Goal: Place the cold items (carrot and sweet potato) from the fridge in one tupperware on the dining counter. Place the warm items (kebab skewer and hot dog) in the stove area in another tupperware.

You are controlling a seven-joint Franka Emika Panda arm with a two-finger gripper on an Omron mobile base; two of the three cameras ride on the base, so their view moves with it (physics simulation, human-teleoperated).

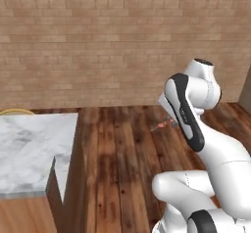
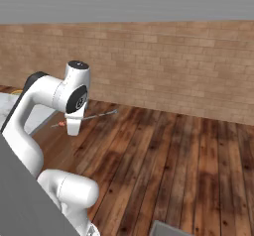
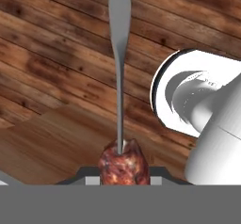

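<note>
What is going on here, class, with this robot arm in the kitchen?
The white arm is carrying the kebab skewer, held in its shut pincer at the meat end, with the metal spike sticking out ahead. In the right base view the skewer juts sideways from the hand, above the wooden floor. A marble counter stands to the left in the left base view, and a brick wall runs behind.

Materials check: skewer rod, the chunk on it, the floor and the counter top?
Kebab skewer rod: looks like matte grey metal, flat and tapering. The meat chunk on it: mottled red-brown, browned-looking. Floor: dark wood planks with visible grain and a slight sheen. Counter top: white-grey veined stone, probably marble, polished; its side looks like wood.
</note>
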